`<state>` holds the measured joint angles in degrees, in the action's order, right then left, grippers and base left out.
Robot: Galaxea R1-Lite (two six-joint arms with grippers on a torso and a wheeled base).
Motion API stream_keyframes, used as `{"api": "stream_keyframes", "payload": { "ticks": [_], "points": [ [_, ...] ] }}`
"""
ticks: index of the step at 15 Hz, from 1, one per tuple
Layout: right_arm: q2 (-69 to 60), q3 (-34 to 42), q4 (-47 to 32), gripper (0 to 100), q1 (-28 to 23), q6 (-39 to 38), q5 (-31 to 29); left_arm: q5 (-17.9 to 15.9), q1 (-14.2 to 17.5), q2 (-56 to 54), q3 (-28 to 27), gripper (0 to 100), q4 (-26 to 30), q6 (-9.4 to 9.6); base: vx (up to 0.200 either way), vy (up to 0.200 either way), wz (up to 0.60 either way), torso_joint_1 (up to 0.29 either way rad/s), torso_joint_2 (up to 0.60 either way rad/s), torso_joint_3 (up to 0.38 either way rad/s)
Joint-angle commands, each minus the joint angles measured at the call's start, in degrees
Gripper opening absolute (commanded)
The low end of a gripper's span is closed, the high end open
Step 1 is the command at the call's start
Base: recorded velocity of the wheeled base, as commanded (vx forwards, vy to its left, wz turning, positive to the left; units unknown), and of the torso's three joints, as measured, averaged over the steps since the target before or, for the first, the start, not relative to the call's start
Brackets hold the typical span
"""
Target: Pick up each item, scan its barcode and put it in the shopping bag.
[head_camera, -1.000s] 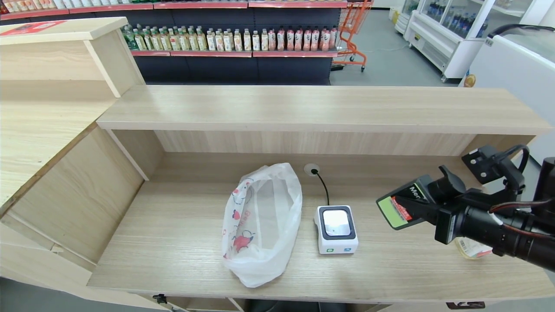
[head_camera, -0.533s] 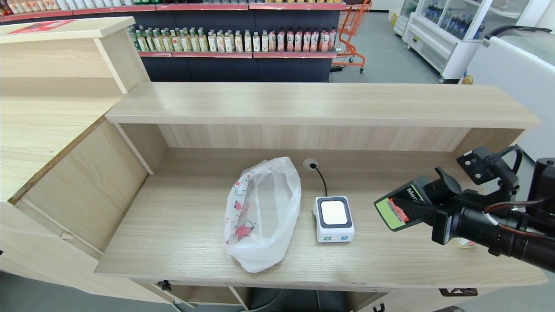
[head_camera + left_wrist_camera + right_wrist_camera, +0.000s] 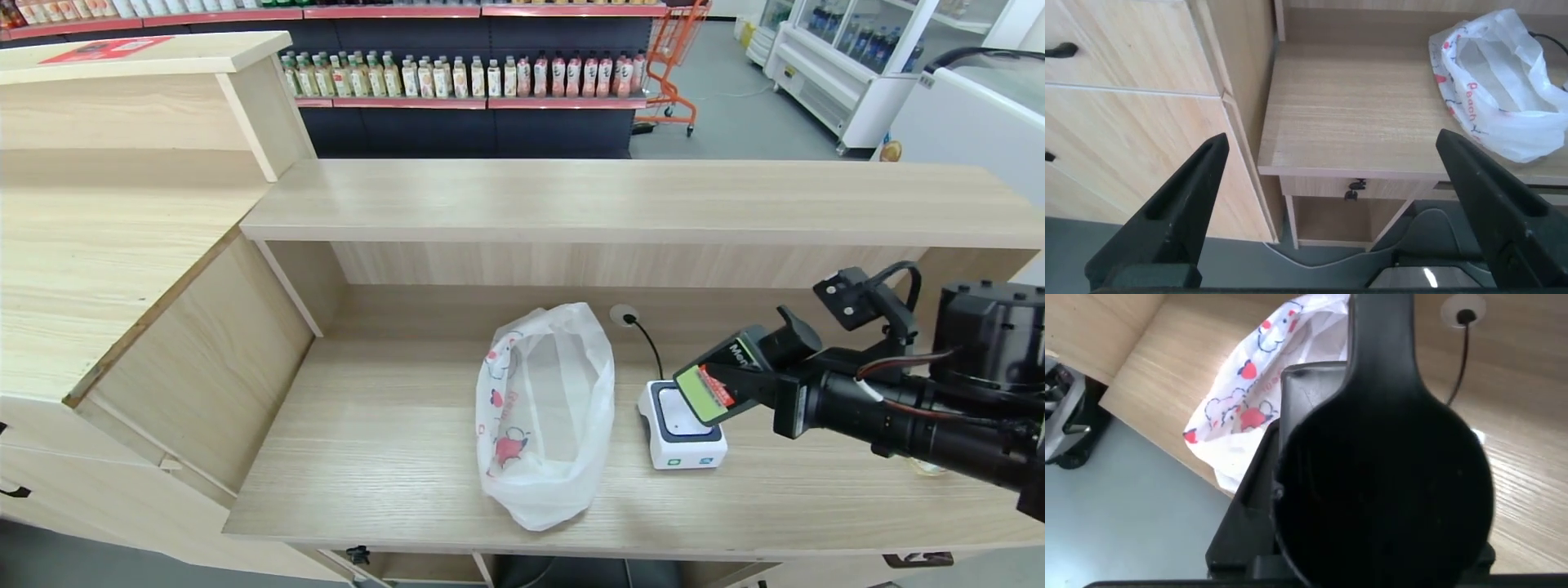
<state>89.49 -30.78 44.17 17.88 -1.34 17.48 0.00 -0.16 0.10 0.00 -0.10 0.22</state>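
My right gripper (image 3: 755, 369) is shut on a black box with a green and red end (image 3: 704, 394). It holds the box just above the right side of the white barcode scanner (image 3: 679, 437), green end facing the scanner and bag. The white shopping bag with red cartoon prints (image 3: 545, 408) lies open on the counter left of the scanner. In the right wrist view the black box (image 3: 1372, 482) hides most of the scene, with the bag (image 3: 1253, 404) beyond it. My left gripper (image 3: 1333, 151) is open, off the counter's front left corner; the bag (image 3: 1498, 82) lies farther off.
The scanner's black cable (image 3: 649, 347) runs to a hole in the counter (image 3: 624, 314). A pale item (image 3: 927, 467) lies partly hidden behind my right arm. A raised wooden ledge (image 3: 637, 200) borders the back; a side wall (image 3: 204, 359) closes the left.
The head camera has shifted, sliding the whole scene to the right. My right gripper has carried the box left, from beside the scanner to over its right side.
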Motion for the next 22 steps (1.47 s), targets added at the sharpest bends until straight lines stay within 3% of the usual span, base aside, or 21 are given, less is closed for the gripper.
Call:
{"api": "stream_keyframes", "payload": {
  "ticks": [1, 3, 5, 7, 10, 14, 19, 22],
  "points": [
    [9.39, -4.55, 0.13, 0, 2.16, 0.37, -0.08, 0.00, -0.02, -0.01, 0.00, 100, 0.01, -0.04, 0.000, 0.000, 0.00, 0.000, 0.00, 0.000],
    [13.52, -5.34, 0.22, 0, 4.53, 0.29, 0.36, 0.00, -0.02, -0.01, 0.00, 100, 0.01, 0.04, 0.000, 0.000, 0.00, 0.000, 0.00, 0.000],
    [14.84, -5.25, 0.22, 0, 5.23, 0.37, 7.39, 0.00, -0.02, -0.01, 0.00, 100, 0.01, 0.04, 0.000, 0.000, 0.00, 0.000, 0.00, 0.000],
    [14.75, -4.64, 0.22, 0, 5.06, 0.37, 8.01, 0.00, -0.02, -0.01, 0.00, 100, 0.01, 0.04, 0.000, 0.000, 0.00, 0.000, 0.00, 0.000],
    [18.70, -4.46, 6.55, 0, 1.80, 3.54, 8.09, 0.00, -0.02, -0.01, 0.00, 100, 0.01, 0.04, 0.000, 0.000, 0.00, 0.000, 0.00, 0.000],
    [23.98, -6.75, 6.46, 0, -1.45, 3.19, 8.53, 0.00, 0.07, -0.01, 0.00, 100, 0.01, 0.04, 0.000, 0.000, 0.00, 0.000, 0.00, 0.000],
    [31.97, -17.82, 6.81, 0, 2.07, 3.89, 8.53, 0.00, 0.07, -0.01, 0.00, 100, 0.01, 0.04, 0.000, 0.000, 0.00, 0.000, 0.00, 0.000],
    [37.60, -25.29, 6.55, 0, 5.06, 10.66, 8.62, 0.00, -0.02, -0.01, 0.00, 100, 0.01, 0.04, 0.000, 0.000, 0.00, 0.000, 0.00, 0.000]
  ]
}}
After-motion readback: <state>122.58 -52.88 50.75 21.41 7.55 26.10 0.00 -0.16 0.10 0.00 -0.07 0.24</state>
